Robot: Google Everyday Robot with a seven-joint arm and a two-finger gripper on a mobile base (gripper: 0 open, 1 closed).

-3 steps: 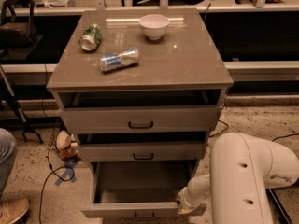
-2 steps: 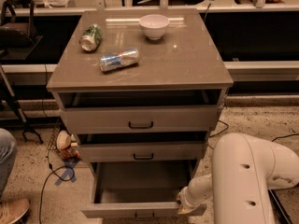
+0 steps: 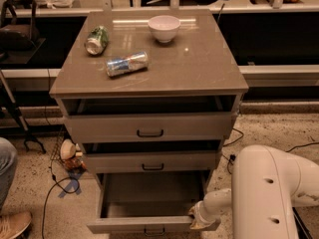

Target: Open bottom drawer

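Camera view shows me the gripper (image 3: 198, 218) low at the right front corner of the bottom drawer (image 3: 149, 195), against its front panel; I cannot tell if it is closed on something or not. The bottom drawer stands pulled far out, below the middle drawer (image 3: 149, 161) and the top drawer (image 3: 149, 127), which are both a little open. My white arm (image 3: 269, 193) fills the floor on the right, and on the left of the drawer there is open floor with a cable (image 3: 50, 193). Compared with one second ago, the drawer and the gripper look the same.
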